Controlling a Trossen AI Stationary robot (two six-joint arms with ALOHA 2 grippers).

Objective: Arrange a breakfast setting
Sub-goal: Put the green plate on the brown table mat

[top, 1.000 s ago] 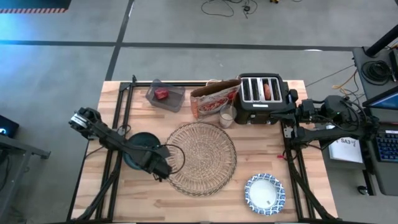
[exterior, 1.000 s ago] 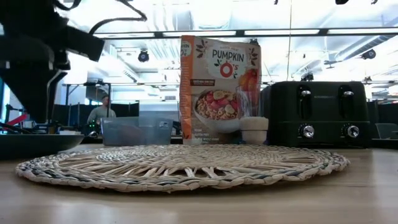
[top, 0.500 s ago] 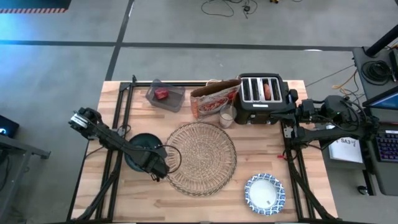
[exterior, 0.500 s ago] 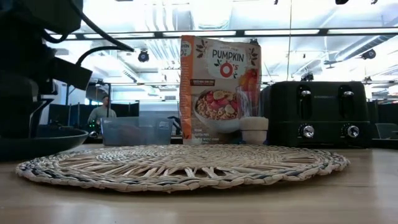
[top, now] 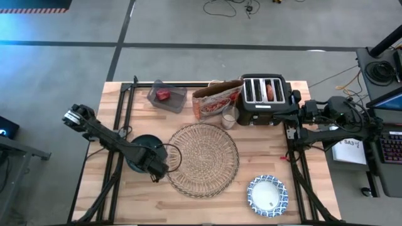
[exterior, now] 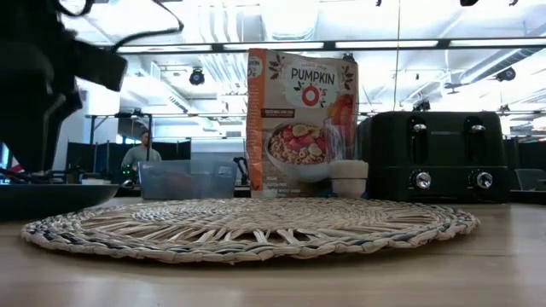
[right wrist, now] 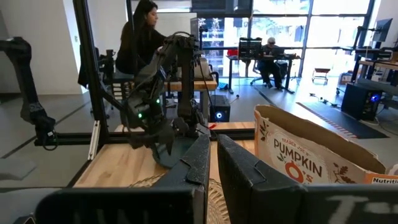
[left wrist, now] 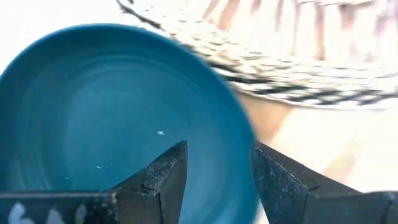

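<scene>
Teal plate (left wrist: 93,112) sits below your left gripper (left wrist: 214,180) fingers (part open); right gripper (right wrist: 211,163) shut, empty.

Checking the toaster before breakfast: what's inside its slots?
One slot of the toaster holds something reddish-brown, near the right side. The other slots look dark; their depths are hidden.

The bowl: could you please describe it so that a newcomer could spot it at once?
Start at the big round woven placemat in the table's middle. The bowl sits alone by the table's near edge, on the right arm's side. It is the only blue-and-white patterned dish; the plate is plain teal.
</scene>
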